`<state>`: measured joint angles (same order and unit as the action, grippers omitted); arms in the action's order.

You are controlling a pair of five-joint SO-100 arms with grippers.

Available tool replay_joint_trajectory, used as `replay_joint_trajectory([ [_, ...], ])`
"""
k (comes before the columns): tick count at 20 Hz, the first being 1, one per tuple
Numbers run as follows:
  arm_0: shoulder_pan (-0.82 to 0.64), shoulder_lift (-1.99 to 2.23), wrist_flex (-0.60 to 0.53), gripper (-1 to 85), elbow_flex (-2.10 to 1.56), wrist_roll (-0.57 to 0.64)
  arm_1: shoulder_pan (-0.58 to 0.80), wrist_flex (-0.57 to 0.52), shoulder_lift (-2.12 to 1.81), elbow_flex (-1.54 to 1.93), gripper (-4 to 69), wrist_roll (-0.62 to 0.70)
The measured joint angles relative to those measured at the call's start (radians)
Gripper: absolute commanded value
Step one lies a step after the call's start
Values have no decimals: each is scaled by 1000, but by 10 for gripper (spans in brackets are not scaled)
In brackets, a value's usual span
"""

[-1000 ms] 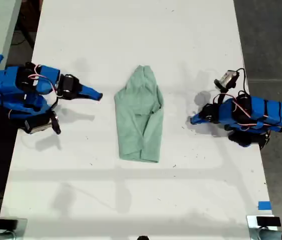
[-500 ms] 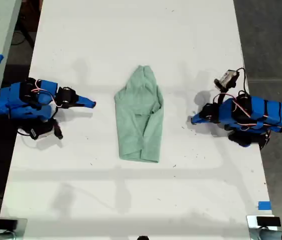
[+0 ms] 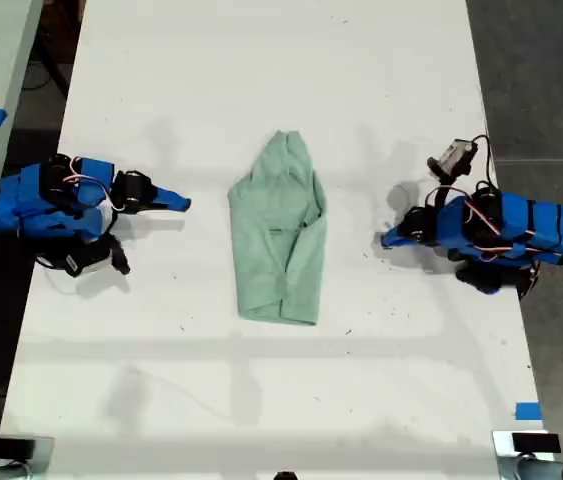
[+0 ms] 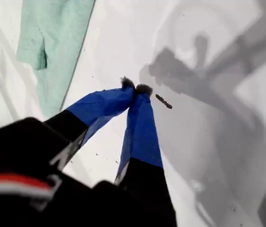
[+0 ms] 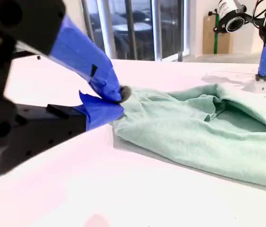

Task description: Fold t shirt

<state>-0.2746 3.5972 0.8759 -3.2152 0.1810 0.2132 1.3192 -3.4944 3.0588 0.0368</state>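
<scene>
The t shirt (image 3: 279, 235) is lying flat in the middle of the white bench (image 3: 261, 60). Its long axis is running from the top to the bottom of the exterior view. The narrow, tapered end is pointing toward the exterior view's top, and the broad, squared end is facing the bottom. One flap is lying folded over along the side toward the exterior view's right.

My second pincer (image 3: 183, 204) is sitting at the exterior view's left, aiming straight across at the cloth's upper half. A strip of bare bench is showing between its tip and the shirt's edge. In the second wrist view its blue jaws are meeting at the tips (image 5: 119, 97), closed on nothing, with the mint cloth (image 5: 208, 132) spreading out just beyond them.

My first pincer (image 3: 386, 240) is sitting at the exterior view's right, pointing in toward the shirt's middle and clear of it. The first wrist view is showing its tips pressed together (image 4: 135, 87) with nothing between them, and the shirt (image 4: 52, 42) is lying well off ahead.

So the garment is resting between the two pincers, and neither one is touching it.
</scene>
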Motion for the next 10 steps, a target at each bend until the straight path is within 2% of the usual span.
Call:
replay_joint_trajectory([
  [10,-14,0,9,-2,0,0,0,0,0,0,8,0],
])
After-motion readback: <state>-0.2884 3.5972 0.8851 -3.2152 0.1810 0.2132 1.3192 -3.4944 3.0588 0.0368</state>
